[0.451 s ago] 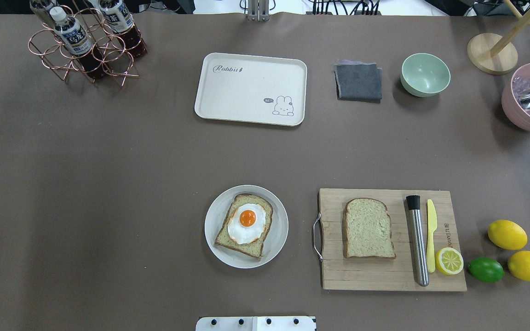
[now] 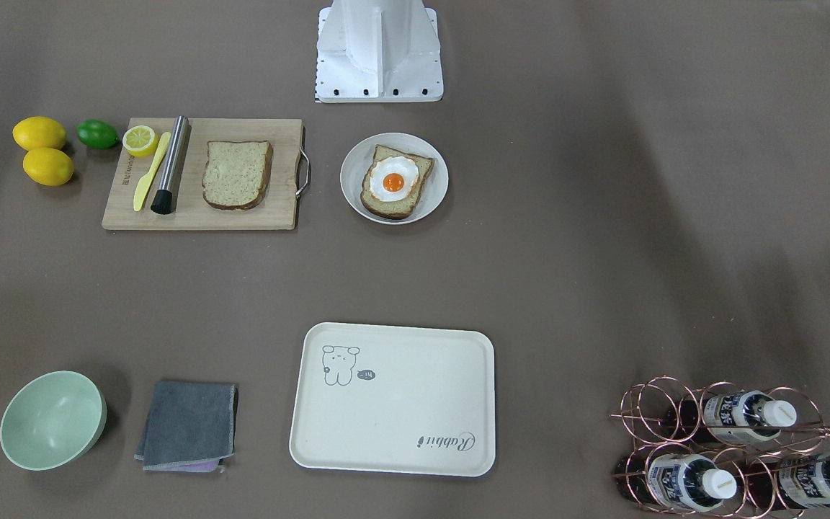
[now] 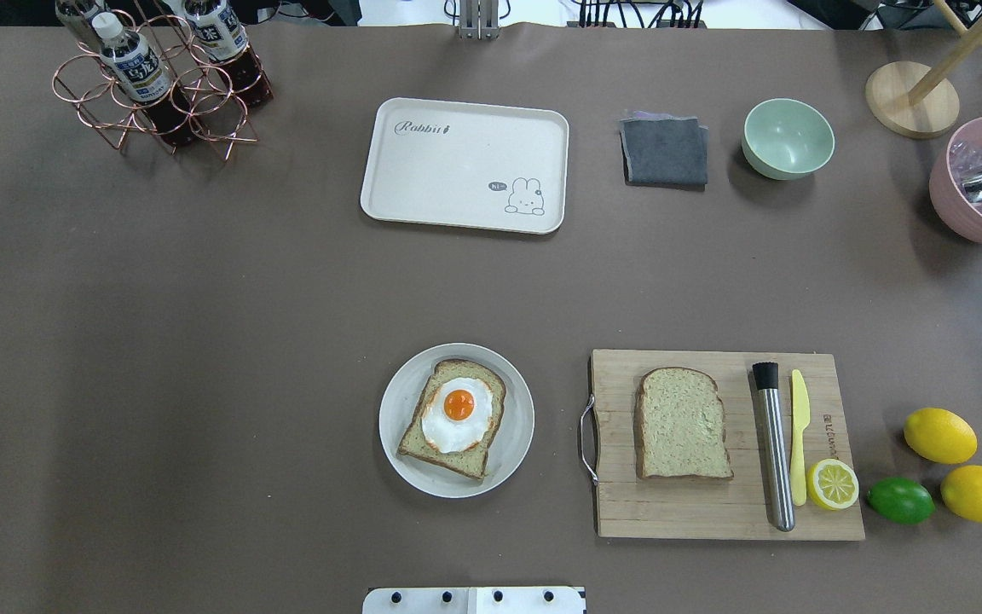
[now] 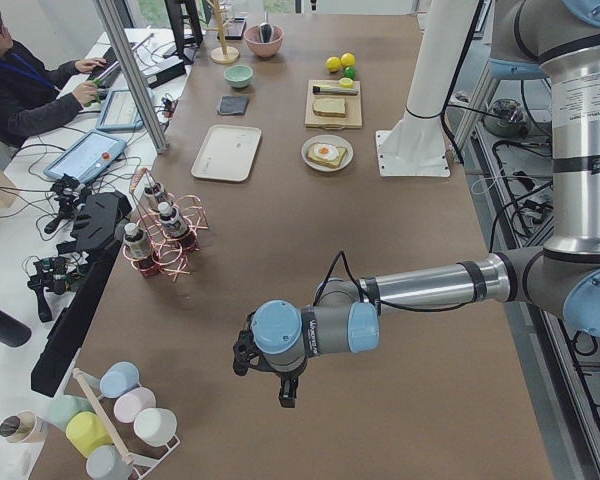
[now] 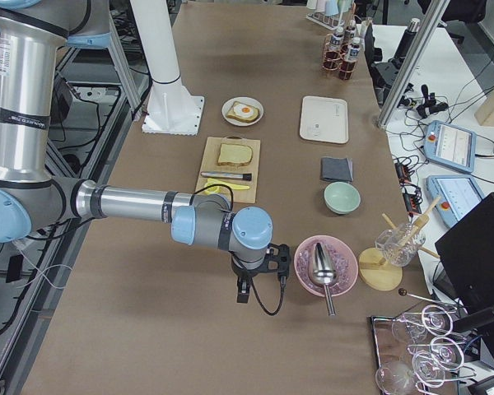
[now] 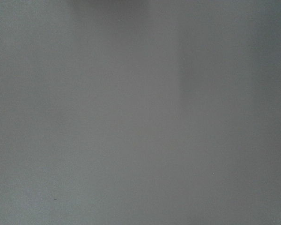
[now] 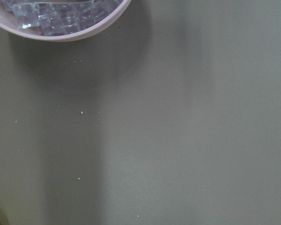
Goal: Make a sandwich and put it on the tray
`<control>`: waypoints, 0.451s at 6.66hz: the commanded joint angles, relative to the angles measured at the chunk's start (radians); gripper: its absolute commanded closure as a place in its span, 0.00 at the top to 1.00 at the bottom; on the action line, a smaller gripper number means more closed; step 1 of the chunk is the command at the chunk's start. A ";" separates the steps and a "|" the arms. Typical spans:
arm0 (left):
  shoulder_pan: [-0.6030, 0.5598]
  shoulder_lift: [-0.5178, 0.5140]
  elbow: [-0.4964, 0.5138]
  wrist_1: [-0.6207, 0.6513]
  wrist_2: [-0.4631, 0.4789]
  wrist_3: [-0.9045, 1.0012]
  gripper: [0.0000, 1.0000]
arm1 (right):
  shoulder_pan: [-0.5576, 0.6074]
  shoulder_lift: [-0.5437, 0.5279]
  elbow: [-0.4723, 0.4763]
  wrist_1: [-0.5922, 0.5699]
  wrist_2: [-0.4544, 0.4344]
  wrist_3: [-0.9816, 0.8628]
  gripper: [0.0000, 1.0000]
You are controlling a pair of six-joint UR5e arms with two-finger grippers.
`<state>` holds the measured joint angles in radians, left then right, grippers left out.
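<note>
One slice of speckled wholemeal bread (image 3: 491, 401) lies on a round white plate (image 3: 390, 426) with a fried egg (image 3: 457, 414) on top. The second slice (image 3: 683, 424) lies flat on the wooden cutting board (image 3: 619, 503). The cream tray (image 3: 457, 170) sits empty at the far centre, and also shows in the front-facing view (image 2: 393, 404). My left gripper (image 4: 286, 388) hangs over bare table far out on my left. My right gripper (image 5: 244, 290) hangs far out on my right, beside the pink bowl (image 5: 325, 265). Each shows only in a side view, so I cannot tell whether it is open or shut.
On the board lie a metal muddler (image 3: 774, 448), a yellow knife (image 3: 800, 435) and a half lemon (image 3: 832, 483). Two lemons (image 3: 939, 435) and a lime (image 3: 900, 500) lie to its right. A grey cloth (image 3: 666, 152), a green bowl (image 3: 788, 138) and a bottle rack (image 3: 158, 77) stand at the back.
</note>
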<state>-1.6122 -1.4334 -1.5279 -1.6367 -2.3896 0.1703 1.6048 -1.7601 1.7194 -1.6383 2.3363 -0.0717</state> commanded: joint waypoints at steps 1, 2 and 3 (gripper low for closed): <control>0.000 0.001 0.000 0.000 0.000 0.000 0.98 | -0.002 0.001 -0.001 0.000 0.000 0.001 1.00; 0.000 0.001 0.000 0.000 0.000 0.000 0.98 | -0.003 0.001 0.000 0.000 0.000 0.001 1.00; 0.000 0.001 0.000 0.000 0.001 0.000 0.98 | -0.003 0.001 0.000 0.000 0.003 0.001 1.00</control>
<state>-1.6122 -1.4328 -1.5277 -1.6367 -2.3896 0.1703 1.6023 -1.7595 1.7192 -1.6383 2.3370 -0.0706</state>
